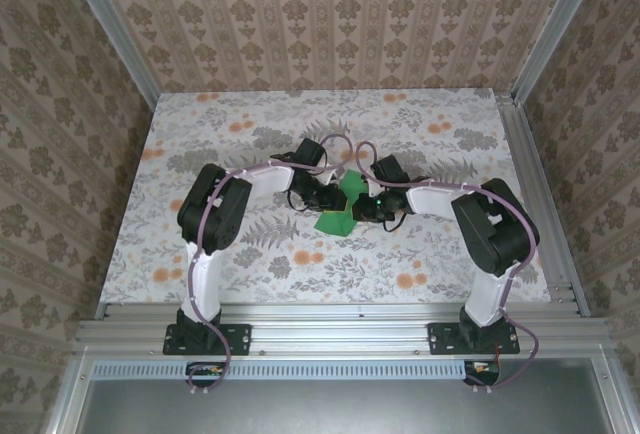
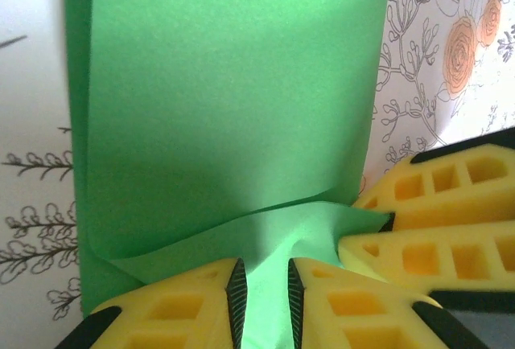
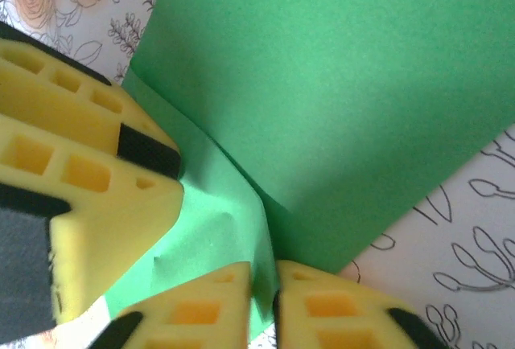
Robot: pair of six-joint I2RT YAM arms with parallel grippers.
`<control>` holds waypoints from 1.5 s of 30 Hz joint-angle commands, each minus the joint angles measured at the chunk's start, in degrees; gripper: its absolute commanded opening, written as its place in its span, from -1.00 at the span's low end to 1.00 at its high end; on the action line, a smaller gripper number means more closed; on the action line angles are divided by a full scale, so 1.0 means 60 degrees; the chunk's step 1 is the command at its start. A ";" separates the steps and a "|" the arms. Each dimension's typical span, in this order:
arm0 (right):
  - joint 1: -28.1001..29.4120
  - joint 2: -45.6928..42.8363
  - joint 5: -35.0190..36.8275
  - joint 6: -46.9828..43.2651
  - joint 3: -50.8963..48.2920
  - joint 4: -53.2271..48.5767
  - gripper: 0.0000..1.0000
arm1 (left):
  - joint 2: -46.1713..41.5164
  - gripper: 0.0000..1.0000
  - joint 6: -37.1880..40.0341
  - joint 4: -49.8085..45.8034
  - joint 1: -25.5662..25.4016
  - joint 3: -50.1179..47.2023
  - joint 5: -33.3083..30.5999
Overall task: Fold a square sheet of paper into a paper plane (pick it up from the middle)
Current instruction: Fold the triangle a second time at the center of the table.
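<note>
Square sheet of paper [image 1: 335, 220]: bright green, partly folded, lying at the centre of the floral table [image 1: 200, 144] between both wrists. Left fingers [image 2: 181, 317] stand slightly parted astride a raised crease; whether they clamp it cannot be confirmed. Right fingers [image 3: 338, 313] are nearly together, astride a folded edge just beside the left pair.
</note>
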 commanded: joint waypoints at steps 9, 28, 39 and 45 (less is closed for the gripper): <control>-0.0414 -0.1357 -0.0089 0.0087 -0.0090 -0.0783 -0.55 | 0.0902 -0.50 0.1022 -0.0907 -0.0095 0.0133 -0.0494; -0.0181 -0.0475 -0.2060 0.1783 -0.0073 0.1276 -0.84 | 0.1223 -0.63 0.1382 -0.1140 -0.0161 0.0278 -0.0757; -0.0104 0.0095 -0.1602 0.1449 -0.0026 0.0633 -0.89 | 0.1314 -0.65 0.1382 -0.1222 -0.0165 0.0333 -0.0760; -0.0129 0.0289 -0.1105 0.1067 -0.0004 0.0095 -0.89 | 0.1229 -0.64 0.1295 -0.1127 -0.0124 0.0287 -0.0616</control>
